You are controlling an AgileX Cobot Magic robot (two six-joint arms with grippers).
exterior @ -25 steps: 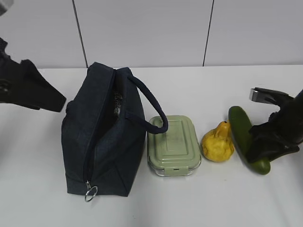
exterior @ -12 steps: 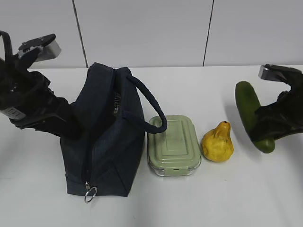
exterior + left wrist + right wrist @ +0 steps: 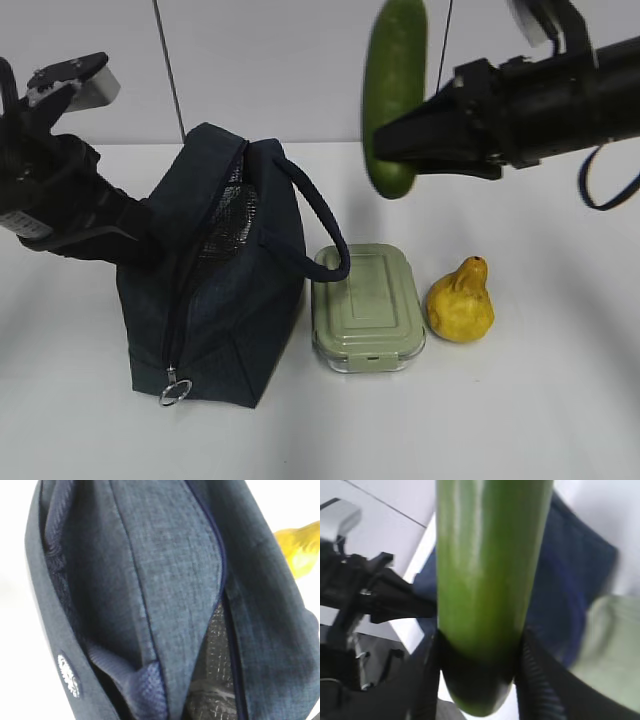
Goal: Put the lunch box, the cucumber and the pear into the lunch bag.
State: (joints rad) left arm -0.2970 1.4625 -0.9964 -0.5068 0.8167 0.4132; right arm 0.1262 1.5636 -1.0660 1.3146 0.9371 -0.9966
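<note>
Exterior view: our right pincer (image 3: 400, 140) clamps the cucumber (image 3: 392, 95) aloft; left pincer (image 3: 150, 235), pressed together on the lunch bag (image 3: 225, 290) wall, should hold the mouth wide.

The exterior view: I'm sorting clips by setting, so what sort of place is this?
Probably a lab or test bench, not a kitchen: a bare white table against a plain white panelled wall, with two black robot arms working over a dark navy fabric lunch bag.
</note>
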